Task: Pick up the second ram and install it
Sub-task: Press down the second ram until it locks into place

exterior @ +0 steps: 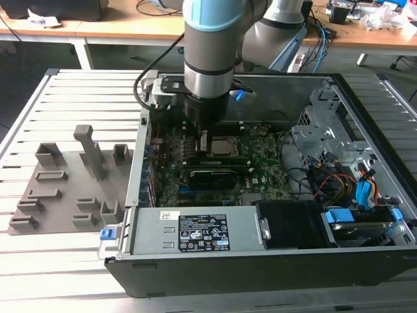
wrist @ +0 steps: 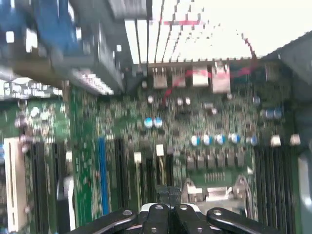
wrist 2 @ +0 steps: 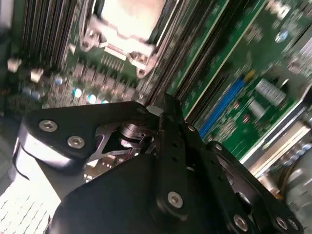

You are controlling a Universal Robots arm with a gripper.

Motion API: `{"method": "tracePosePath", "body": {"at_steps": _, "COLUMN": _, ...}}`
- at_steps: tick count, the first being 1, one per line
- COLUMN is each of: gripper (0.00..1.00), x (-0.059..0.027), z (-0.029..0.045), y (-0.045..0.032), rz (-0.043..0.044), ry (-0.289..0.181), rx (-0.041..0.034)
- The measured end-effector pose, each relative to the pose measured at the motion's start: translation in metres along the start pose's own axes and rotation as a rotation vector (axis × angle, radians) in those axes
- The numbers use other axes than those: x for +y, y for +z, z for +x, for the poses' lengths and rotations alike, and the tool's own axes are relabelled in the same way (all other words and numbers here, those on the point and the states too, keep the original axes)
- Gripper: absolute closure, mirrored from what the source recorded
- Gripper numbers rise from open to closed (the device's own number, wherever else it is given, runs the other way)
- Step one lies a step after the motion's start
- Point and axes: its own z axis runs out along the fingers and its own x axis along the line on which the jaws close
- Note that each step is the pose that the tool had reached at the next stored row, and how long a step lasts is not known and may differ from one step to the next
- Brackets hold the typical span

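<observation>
1. At the exterior view's left, the grey fixture (exterior: 65, 189) sits on the slatted table, well apart from my work. I can make out no green stick in its blocks.
2. Next is the near wall of the open case (exterior: 133, 189), and I am already inside it.
3. My pincer (exterior: 204, 140) hangs low over the board (exterior: 260, 163), just beside the socket (exterior: 225, 147). It also shows in both wrist views (wrist 2: 163, 105) (wrist: 168, 192). It is not clamped on anything, simply drawn together.
4. I cannot pick out the ram itself. I judge it to be already standing in its slot in front of the socket, and that the step in hand is seating it.
5. To do this well, the stick should stand upright and run parallel to its slot, with its notch matched. The push should go straight down and evenly along its length, never at a tilt. The socket (wrist 2: 126, 24) sits close by, so I should avoid any sideways drift.
6. Further right, the cables (exterior: 339, 182) lie well clear of me.
</observation>
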Motion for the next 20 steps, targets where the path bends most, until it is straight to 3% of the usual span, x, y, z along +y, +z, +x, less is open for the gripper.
{"method": "tracePosePath", "body": {"at_steps": 3, "gripper": 0.89, "x": 0.0100, "z": 0.0010, "y": 0.0043, "rz": 0.0008, "ry": 0.000, "rx": -0.0010}}
{"method": "tracePosePath", "body": {"at_steps": 7, "gripper": 0.89, "x": 0.0100, "z": 0.0012, "y": 0.0087, "rz": 0.0007, "ry": 0.000, "rx": -0.0010}}
{"method": "tracePosePath", "body": {"at_steps": 11, "gripper": 0.89, "x": 0.0070, "z": 0.0006, "y": -0.0012, "rz": 0.0007, "ry": 0.000, "rx": -0.0019}}
{"method": "tracePosePath", "body": {"at_steps": 15, "gripper": 0.89, "x": -0.0130, "z": -0.0007, "y": -0.0016, "rz": -0.0100, "ry": 0.000, "rx": -0.0012}}
{"method": "tracePosePath", "body": {"at_steps": 18, "gripper": 0.89, "x": -0.0402, "z": -0.0024, "y": -0.0018, "rz": -0.0247, "ry": 0.001, "rx": -0.0004}}
{"method": "tracePosePath", "body": {"at_steps": 20, "gripper": 0.89, "x": -0.0497, "z": -0.0030, "y": -0.0022, "rz": -0.0281, "ry": 0.001, "rx": 0.0001}}
